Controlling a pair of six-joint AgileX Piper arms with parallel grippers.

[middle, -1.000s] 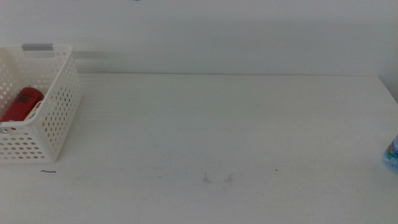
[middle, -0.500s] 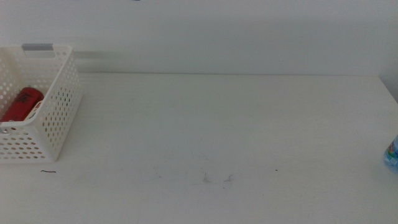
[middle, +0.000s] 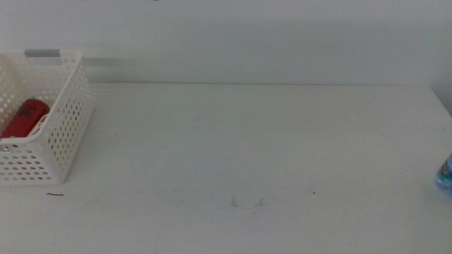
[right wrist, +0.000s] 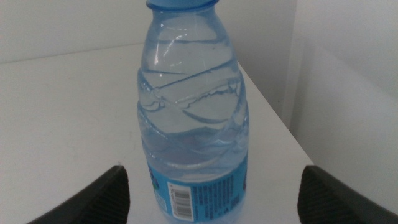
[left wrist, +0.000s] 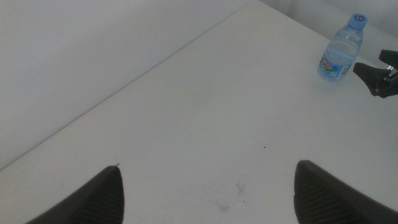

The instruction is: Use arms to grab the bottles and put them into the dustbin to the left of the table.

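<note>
White counter (middle: pixel 247 141) nearly cleared: red can (middle: pixel 25 118) in dustbin (middle: pixel 63 134); water bottle (right wrist: pixel 193 118) remains, just ahead of right gripper's (right wrist: pixel 208 190) spread, empty fingers; left gripper (left wrist: pixel 208 190) gapes empty.

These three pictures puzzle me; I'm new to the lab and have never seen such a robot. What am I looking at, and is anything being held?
Two robot arms work at a wide white tabletop. The middle picture looks down over it: a white perforated plastic basket stands on the left with a red soda can inside, and a small clear blue-capped water bottle stands upright near the right edge. The other two pictures come from cameras on each arm's wrist; the dark shapes at the bottom are the jaws. The left gripper is open above bare table. The right gripper is open with the bottle just ahead of its jaws, not yet gripped. Nothing is held.
</note>
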